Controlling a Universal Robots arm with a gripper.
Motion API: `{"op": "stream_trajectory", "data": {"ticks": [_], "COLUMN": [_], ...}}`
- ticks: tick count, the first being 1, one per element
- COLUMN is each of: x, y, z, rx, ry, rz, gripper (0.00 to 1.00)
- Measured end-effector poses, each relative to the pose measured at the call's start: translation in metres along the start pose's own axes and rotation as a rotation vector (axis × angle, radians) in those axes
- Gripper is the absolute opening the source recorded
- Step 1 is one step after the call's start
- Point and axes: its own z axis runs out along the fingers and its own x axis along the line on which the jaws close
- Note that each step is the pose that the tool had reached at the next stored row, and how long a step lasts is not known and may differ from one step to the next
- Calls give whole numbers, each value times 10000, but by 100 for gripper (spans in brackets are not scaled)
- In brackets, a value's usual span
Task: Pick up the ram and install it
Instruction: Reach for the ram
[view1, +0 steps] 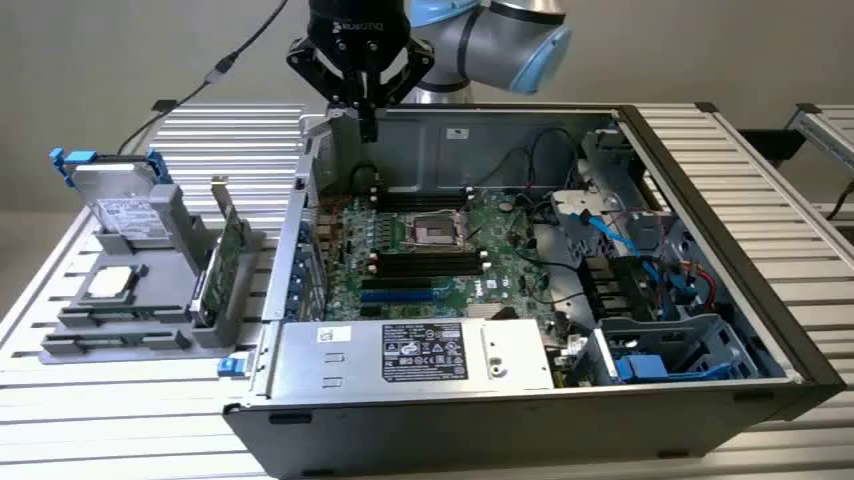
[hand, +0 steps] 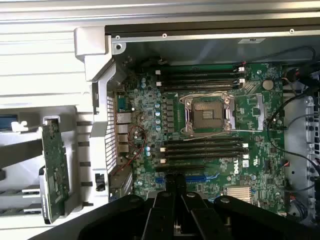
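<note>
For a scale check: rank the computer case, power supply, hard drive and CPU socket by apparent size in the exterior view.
Largest to smallest:
1. computer case
2. power supply
3. hard drive
4. CPU socket

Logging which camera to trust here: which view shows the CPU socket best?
The wrist view: it looks straight down on the CPU socket, its metal frame and dark centre unobstructed. The exterior view shows the CPU socket obliquely, between memory slots.

I am seeing the computer case (view1: 734, 255) sitting on the slatted table (view1: 80, 420), with the motherboard (view1: 514, 270) lying inside. CPU socket (view1: 434, 232) is sitting between the two banks of memory slots (view1: 427, 265). Power supply (view1: 414, 355) is lying along the near wall. At the exterior view's left, the parts holder (view1: 120, 340) is carrying a hard drive (view1: 127, 205) and an expansion card (view1: 230, 255). Gripper (view1: 366, 125) is hanging over the motherboard.
</note>
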Motion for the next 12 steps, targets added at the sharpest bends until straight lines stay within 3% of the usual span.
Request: {"op": "stream_trajectory", "data": {"ticks": [12], "x": [0], "y": [0], "z": [-4], "rx": [-1], "ry": [0], "rz": [0], "gripper": [10]}}
